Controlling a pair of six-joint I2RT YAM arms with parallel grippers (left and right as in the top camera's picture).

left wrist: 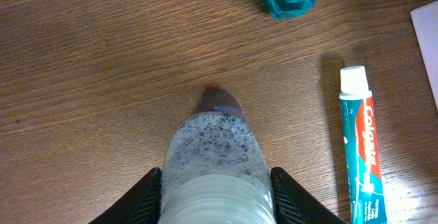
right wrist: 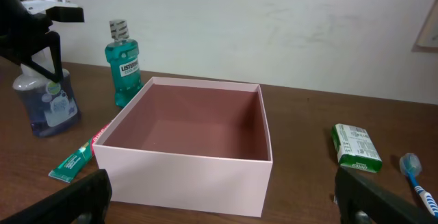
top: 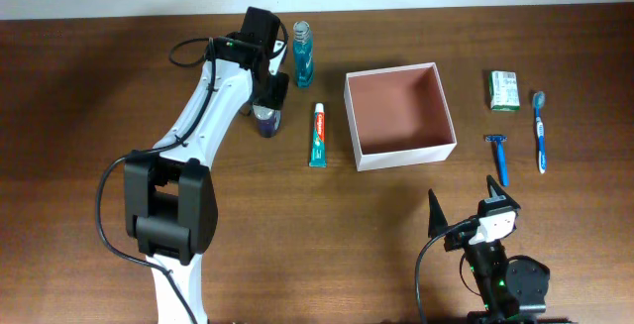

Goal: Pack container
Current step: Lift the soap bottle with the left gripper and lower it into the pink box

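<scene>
Left hand [left wrist: 216,191]: I have it clenched on the foamy clear bottle [left wrist: 215,142], one finger pressed to each side. The bottle stands upright on the bench [top: 79,86], toward the far edge and left of the middle.
Right hand [top: 464,205]: released, fingers spread wide and holding nothing. It is held up by the near edge, right of the middle.
Container [top: 406,154]: square white-walled box with a reddish-brown inside, open at the top. I see nothing in it. It stands toward the far edge, a little right of the middle.
Toothpaste tube [top: 317,136]: lying flat between the foamy bottle and the container's left wall, touching neither.
Teal mouthwash bottle [top: 303,54]: upright close to the far edge, just beyond the toothpaste and near my left hand.
Soap packet [top: 504,90]: green and white, to the right of the container and clear of it.
Razor [top: 497,156]: blue, nearer me than the soap packet.
Toothbrush [top: 540,131]: blue and white, beside the razor, closest to the right edge.
</scene>
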